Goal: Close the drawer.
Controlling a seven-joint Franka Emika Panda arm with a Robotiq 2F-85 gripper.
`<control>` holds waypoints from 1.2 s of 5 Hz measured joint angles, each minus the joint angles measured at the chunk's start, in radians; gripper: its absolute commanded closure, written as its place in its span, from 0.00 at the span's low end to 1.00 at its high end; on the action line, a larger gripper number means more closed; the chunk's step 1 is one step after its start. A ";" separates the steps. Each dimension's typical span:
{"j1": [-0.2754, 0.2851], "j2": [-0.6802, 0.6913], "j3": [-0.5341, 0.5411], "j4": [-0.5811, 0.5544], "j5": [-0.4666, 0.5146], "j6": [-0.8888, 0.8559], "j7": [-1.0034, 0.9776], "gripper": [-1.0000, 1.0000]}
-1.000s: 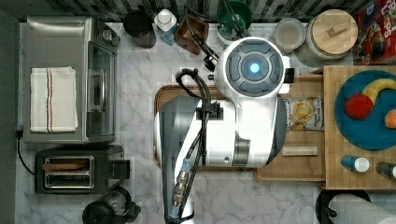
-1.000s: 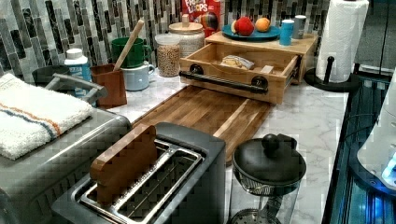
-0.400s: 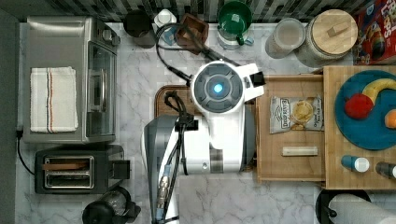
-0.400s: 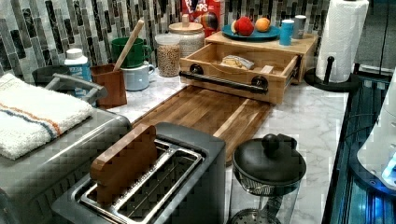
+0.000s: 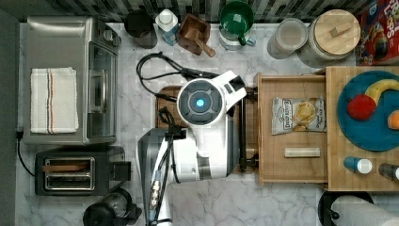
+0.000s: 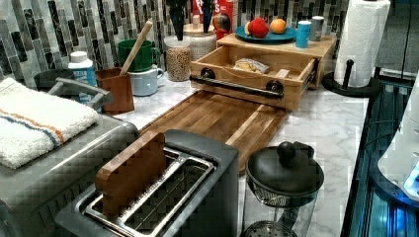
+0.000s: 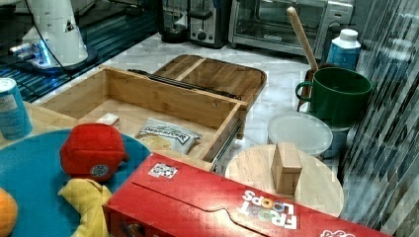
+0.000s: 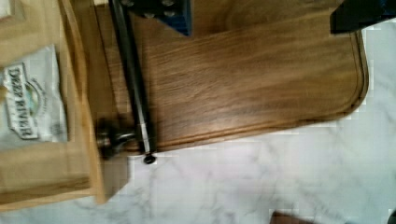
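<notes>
One drawer (image 5: 291,127), one chip bag (image 5: 298,114); one toaster (image 5: 77,170), one cutting board (image 6: 217,121)

The table (image 5: 282,202) is white marble with grey veins, evenly lit with soft shine on its top. Behind it rises a wall (image 6: 39,34) of narrow upright tiles in grey, black and pale tones. At the left view's right the marble ends at a dark edge, beyond which lies a glossy dark floor (image 6: 385,207) with bluish reflections.
</notes>
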 measured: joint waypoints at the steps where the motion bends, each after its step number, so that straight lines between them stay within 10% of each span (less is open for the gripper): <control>1: 0.000 0.027 0.029 -0.029 0.006 0.045 -0.056 0.00; 4: -0.023 0.142 0.011 -0.119 -0.030 0.243 -0.134 0.00; 5: -0.029 0.184 0.001 -0.133 -0.007 0.234 -0.187 0.82; 6: -0.040 0.208 0.001 -0.145 0.017 0.225 -0.216 1.00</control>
